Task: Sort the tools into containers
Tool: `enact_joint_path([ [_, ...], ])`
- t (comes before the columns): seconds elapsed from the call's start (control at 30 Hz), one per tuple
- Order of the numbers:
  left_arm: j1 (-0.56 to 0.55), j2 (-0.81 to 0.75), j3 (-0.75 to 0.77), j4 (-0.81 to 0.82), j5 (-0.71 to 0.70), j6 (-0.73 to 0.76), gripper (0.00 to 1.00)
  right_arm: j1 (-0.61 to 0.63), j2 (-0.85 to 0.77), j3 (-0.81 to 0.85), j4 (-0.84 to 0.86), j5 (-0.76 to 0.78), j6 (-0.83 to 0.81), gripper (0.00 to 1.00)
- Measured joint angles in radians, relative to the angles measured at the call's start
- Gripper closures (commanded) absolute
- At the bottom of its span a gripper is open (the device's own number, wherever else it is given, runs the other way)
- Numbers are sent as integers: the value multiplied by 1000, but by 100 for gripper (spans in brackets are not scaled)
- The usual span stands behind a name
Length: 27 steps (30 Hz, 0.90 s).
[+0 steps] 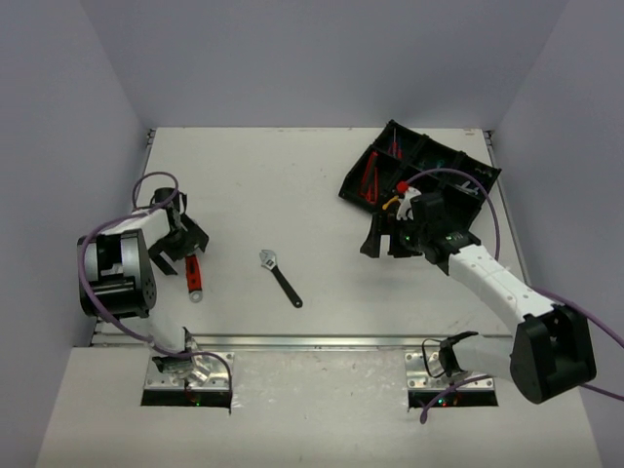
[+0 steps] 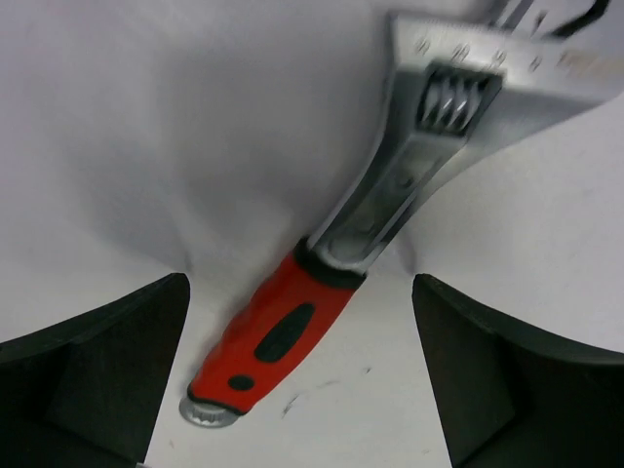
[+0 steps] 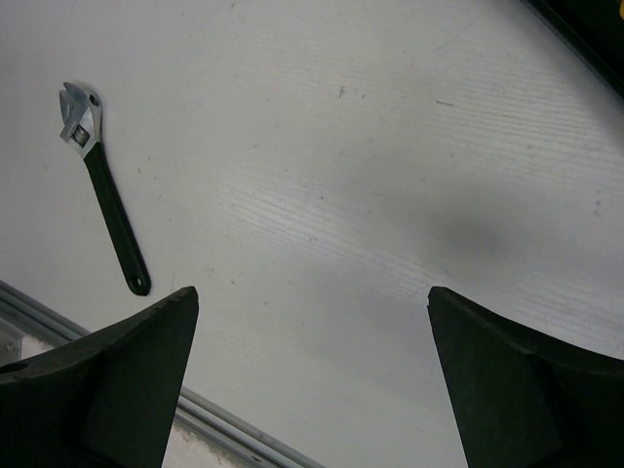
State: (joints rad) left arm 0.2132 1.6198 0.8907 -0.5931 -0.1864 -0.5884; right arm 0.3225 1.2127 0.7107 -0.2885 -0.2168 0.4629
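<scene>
Left end effector, spread wide, straddles the red-handled wrench on the surface, well left of the tray; I'd lower squarely and close across the grip, not the shank.

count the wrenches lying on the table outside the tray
2. A red-handled wrench lies under the open left gripper; a black-handled wrench lies mid-table. More may sit hidden in the tray.
</scene>
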Motion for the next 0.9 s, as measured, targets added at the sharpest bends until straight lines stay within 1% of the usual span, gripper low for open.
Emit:
enact_joint_path([
  [0.07,11,70,69,0,21,29,8,0,-22,-18,14,-11,-5,1],
  [0.13,19,128,127,5,48,56,16,0,-37,-30,24,-19,-11,1],
  [0.23,23,173,183,-5,77,90,27,-2,-54,-44,33,-21,-18,1],
  [0.33,23,187,202,-12,82,113,30,-7,-69,-56,34,-19,-19,1],
  [0.47,23,186,201,-15,76,125,47,-12,-79,-60,37,-15,-19,1],
  [0.5,23,186,201,-15,74,127,53,-13,-80,-60,38,-15,-19,1],
  [0.53,23,186,199,-15,73,132,54,-13,-80,-60,40,-15,-19,1],
  [0.57,23,186,197,-15,72,135,59,-13,-80,-61,42,-15,-19,1],
  [0.63,23,185,195,-14,77,137,70,-13,-81,-62,45,-15,-19,1],
  [0.7,20,185,195,-11,90,137,80,-13,-84,-65,47,-15,-19,1],
  [0.77,12,185,194,-9,97,138,97,-13,-91,-69,49,-15,-19,1],
  [0.8,7,185,195,-6,98,135,100,-13,-95,-71,50,-15,-19,1],
  [0.9,-19,187,195,-1,74,119,100,-13,-108,-78,57,-16,-19,1],
])
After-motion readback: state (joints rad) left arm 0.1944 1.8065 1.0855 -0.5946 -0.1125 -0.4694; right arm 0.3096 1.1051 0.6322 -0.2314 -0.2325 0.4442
